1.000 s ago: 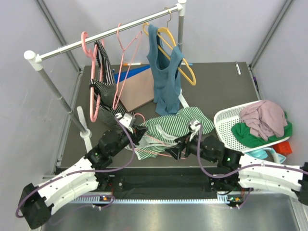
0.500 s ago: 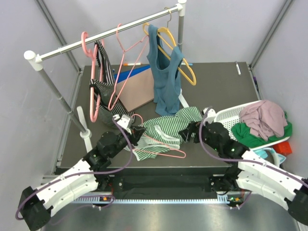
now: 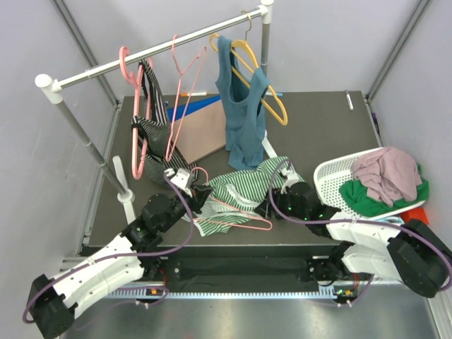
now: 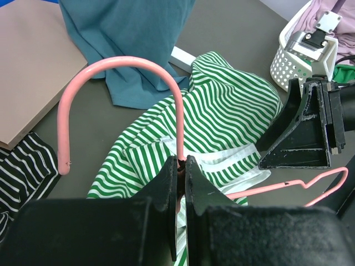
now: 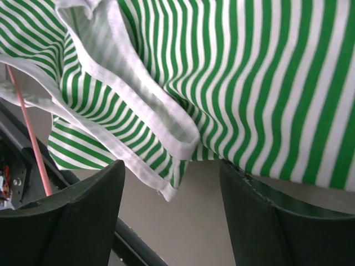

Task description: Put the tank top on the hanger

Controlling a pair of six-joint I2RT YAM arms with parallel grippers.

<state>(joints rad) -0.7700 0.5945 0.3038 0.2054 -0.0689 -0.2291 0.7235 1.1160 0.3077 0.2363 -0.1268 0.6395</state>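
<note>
The green-and-white striped tank top (image 3: 244, 185) lies crumpled on the dark table, in front of the rack. A thin pink hanger (image 3: 240, 212) lies partly on it and partly under its folds. My left gripper (image 3: 200, 192) is shut on the hanger's neck just below the hook (image 4: 111, 64), with the tank top (image 4: 222, 111) beyond. My right gripper (image 3: 272, 205) is low at the top's right edge, and it is open. A white-trimmed corner of the tank top (image 5: 166, 133) hangs at its fingertips (image 5: 94, 188), and the hanger's wire (image 5: 28, 127) shows at left.
A clothes rail (image 3: 155, 49) carries a teal tank top (image 3: 244, 106) on a yellow hanger, a black-and-white striped garment (image 3: 152, 120) and pink hangers (image 3: 180, 106). A brown board (image 3: 205, 127) lies behind. A white basket (image 3: 332, 180) of clothes stands at the right.
The right arm left the hanger's lower bar, swung right, then settled low at the top's right edge with its jaws a little narrower. The left gripper held still.
</note>
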